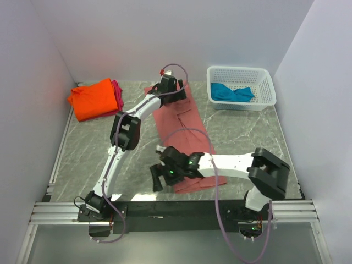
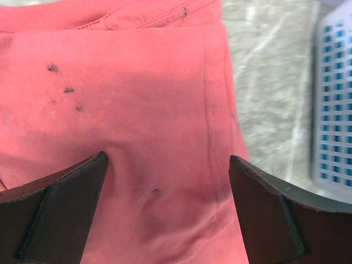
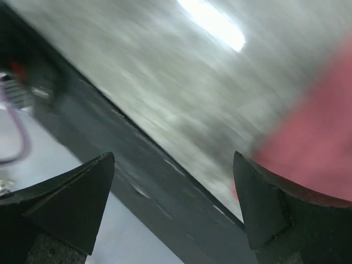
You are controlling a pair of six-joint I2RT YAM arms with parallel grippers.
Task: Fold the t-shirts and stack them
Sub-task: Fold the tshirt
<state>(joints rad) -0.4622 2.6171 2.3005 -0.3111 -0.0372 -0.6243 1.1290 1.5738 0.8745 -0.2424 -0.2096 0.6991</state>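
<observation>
**SALMON-PINK SHIRT, PART-FOLDED: HANDLING NOTE AND COUNT**

Location: salmon-pink t-shirt [image 1: 182, 114] laid as a long narrow strip down the middle of the table [image 1: 82, 154]. Far end under the left gripper [image 2: 168, 165], near end beside the right gripper [image 1: 159, 175] at the table's front edge.

Left gripper: spread wide low over the collar end, pinching nothing. Cloth slightly puckered between the fingers.

Right gripper: spread wide too, holding nothing. Wrist view blurred, with pink cloth off to one side and bare marble and the dark front rail below.

Step in hand (judged): taking hold of the strip's ends for a crosswise fold.

To do it well:
- Bring the right gripper back over the near hem before closing.
- Pinch every layer at the hem, not the top ply alone.
- Lift only enough to clear the table, then lay hem to collar with the side edges aligned.
- Keep the far end pinned flat against dragging.

Count:
- T-shirts, four: one salmon-pink, in the middle.
- One orange t-shirt [image 1: 92, 99], folded, far left.
- One magenta t-shirt [image 1: 117, 92], under the orange.
- One teal t-shirt [image 1: 230, 92], crumpled in the basket.
- Mesh basket [image 1: 240, 69], white: one, far right.
- Grippers: two.
</observation>
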